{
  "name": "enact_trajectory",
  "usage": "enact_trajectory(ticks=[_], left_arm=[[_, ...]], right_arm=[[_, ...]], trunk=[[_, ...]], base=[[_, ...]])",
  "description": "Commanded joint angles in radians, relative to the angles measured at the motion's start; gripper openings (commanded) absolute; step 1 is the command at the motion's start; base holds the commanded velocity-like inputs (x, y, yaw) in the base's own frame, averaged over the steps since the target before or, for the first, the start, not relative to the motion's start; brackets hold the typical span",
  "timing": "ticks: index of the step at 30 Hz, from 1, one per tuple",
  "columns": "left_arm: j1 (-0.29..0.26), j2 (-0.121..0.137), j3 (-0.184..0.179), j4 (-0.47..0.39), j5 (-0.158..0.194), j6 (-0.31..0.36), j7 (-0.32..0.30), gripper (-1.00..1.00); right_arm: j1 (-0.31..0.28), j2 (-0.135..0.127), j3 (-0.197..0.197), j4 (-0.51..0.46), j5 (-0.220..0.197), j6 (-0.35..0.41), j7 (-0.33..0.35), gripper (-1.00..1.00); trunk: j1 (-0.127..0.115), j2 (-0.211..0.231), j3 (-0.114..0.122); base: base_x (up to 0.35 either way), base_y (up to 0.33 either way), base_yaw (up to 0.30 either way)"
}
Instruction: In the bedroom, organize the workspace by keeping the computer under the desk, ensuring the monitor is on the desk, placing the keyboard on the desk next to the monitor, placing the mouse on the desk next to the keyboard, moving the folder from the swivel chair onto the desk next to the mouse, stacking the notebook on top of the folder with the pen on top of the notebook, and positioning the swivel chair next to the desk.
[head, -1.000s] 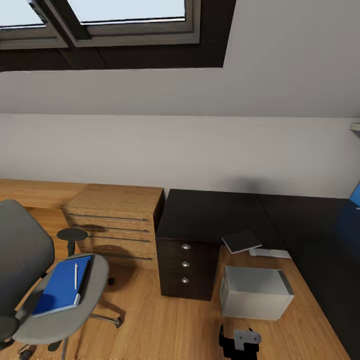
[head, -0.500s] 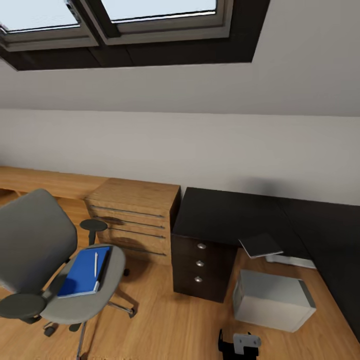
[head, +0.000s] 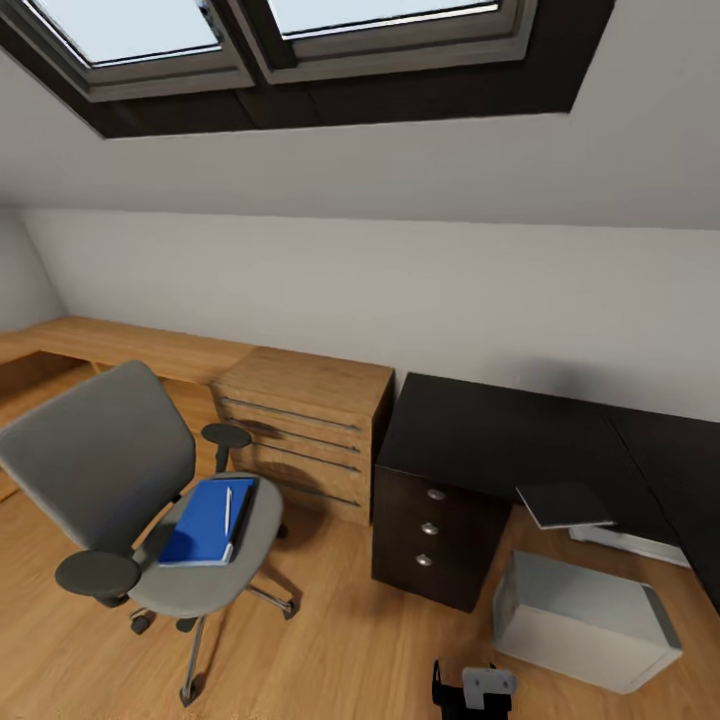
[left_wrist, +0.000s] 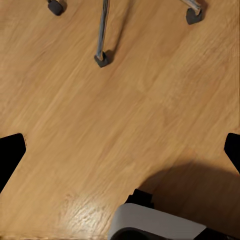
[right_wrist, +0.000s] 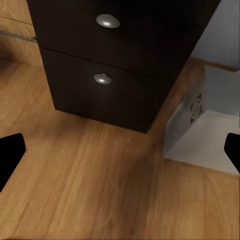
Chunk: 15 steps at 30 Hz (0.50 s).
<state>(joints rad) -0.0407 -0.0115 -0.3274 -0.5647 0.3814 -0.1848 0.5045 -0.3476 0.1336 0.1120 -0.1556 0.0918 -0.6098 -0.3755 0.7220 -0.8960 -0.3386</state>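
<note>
The grey swivel chair (head: 105, 470) stands on the wood floor at the left, apart from the desk. The blue folder (head: 205, 525) lies on its seat, and a slim white pen (head: 228, 509) rests on the folder. The black-topped desk (head: 500, 435) runs along the back wall at the right. The light grey computer (head: 585, 620) sits on the floor by the desk's edge, also seen as the computer (right_wrist: 205, 125) close by. My left gripper (left_wrist: 120, 152) is open over bare floor near a chair caster (left_wrist: 102, 59). My right gripper (right_wrist: 120, 152) is open in front of the drawer unit.
A black three-drawer unit (head: 430, 540) stands under the desk's left end, next to an oak dresser (head: 305, 430). A flat grey slab (head: 565, 503) sticks out at the desk's edge, with something white (head: 630, 545) on the floor behind it. A low oak shelf (head: 120, 345) lines the wall.
The whole view has swung left, so the chair, dresser, desk and computer all sit further right in the picture. The things themselves have not moved.
</note>
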Motion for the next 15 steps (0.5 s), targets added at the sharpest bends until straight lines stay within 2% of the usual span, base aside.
enact_trajectory(ticks=[1, 7, 15], left_arm=[[-0.001, 0.001, -0.008, 0.001, 0.016, -0.007, 0.006, 1.00], [-0.002, 0.001, -0.007, 0.001, 0.065, -0.007, 0.005, 1.00], [-0.002, 0.002, -0.008, 0.020, 0.066, -0.012, 0.002, 1.00]], right_arm=[[-0.001, 0.000, 0.003, 0.001, 0.010, 0.001, -0.010, 1.00], [-0.001, 0.000, 0.003, 0.001, 0.009, 0.002, -0.010, 1.00], [-0.001, -0.001, 0.003, 0.001, 0.009, 0.001, -0.010, 1.00]], trunk=[[0.000, -0.001, -0.002], [0.000, -0.001, -0.008], [0.000, -0.001, -0.015]], base=[[0.000, 0.000, 0.238], [0.000, 0.000, 0.238], [0.000, 0.000, 0.238]])
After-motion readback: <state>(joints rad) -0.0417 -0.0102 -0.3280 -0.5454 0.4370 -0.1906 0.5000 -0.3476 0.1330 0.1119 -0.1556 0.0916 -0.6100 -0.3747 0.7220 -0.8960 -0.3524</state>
